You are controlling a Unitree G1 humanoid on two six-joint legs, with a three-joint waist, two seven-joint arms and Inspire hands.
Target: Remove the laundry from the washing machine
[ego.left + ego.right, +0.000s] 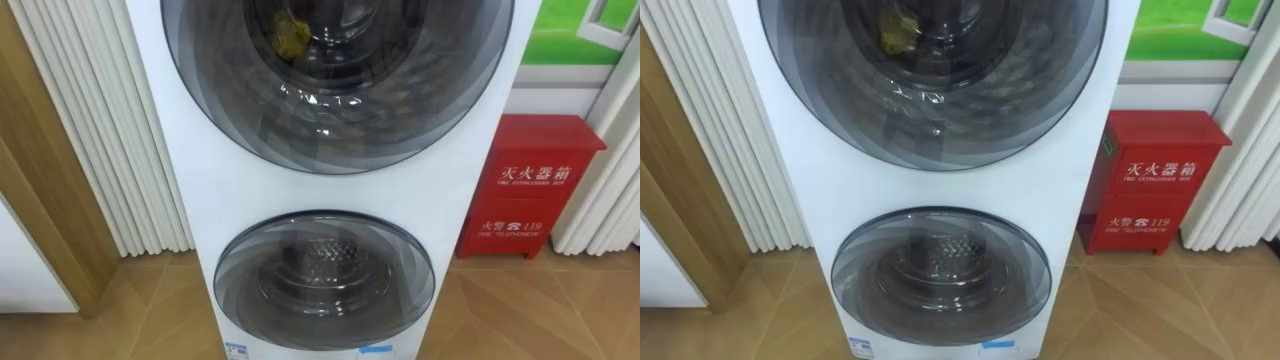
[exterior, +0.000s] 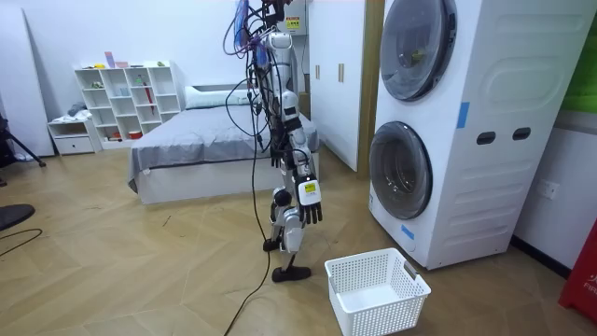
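barring yellow cloth [image 1: 290,35]: closed upper door [image 1: 340,125]

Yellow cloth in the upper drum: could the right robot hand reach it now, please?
Probably not: the upper door looks shut over the cloth, and the robot hand hangs low, short of the machine.

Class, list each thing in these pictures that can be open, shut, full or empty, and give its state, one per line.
Upper round glass washing machine door: shut, with a yellow cloth behind it.
Lower round glass washing machine door: shut.
White plastic lattice laundry basket: empty, on the floor.
Red metal fire box: shut.
Robot's right hand: open, hanging empty.
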